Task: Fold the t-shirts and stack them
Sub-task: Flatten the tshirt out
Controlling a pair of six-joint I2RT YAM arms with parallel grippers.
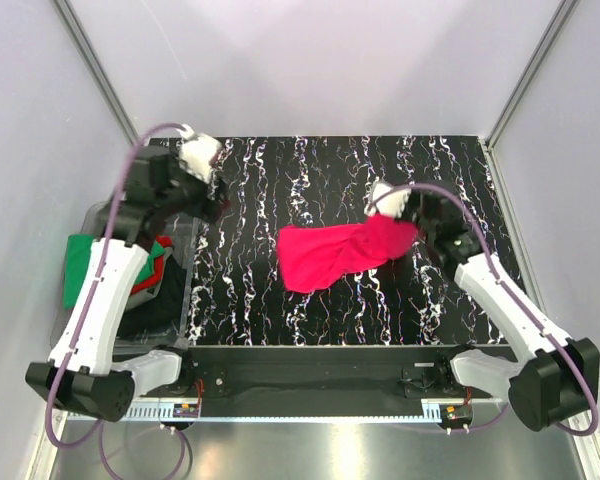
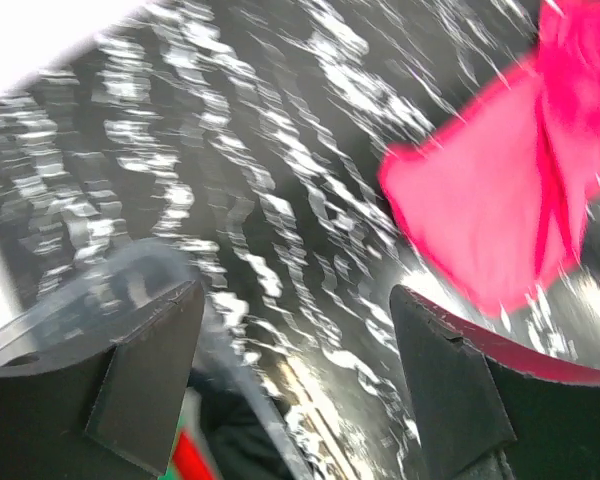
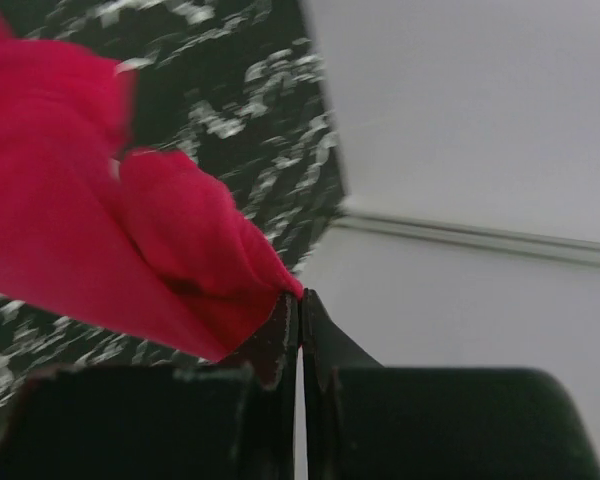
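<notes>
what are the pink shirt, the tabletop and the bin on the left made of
Pink shirt: soft matte cloth, likely knit; it drapes and creases where the right claw pinches it. Tabletop: hard black surface with white marble-like veins, perhaps printed laminate. Bin: seemingly clear plastic; clothes show through its wall.

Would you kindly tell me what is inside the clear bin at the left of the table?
In the clear bin lie a green t-shirt, a red t-shirt and a dark t-shirt, bunched together. The left arm crosses over them, so anything beneath is hidden.
</notes>
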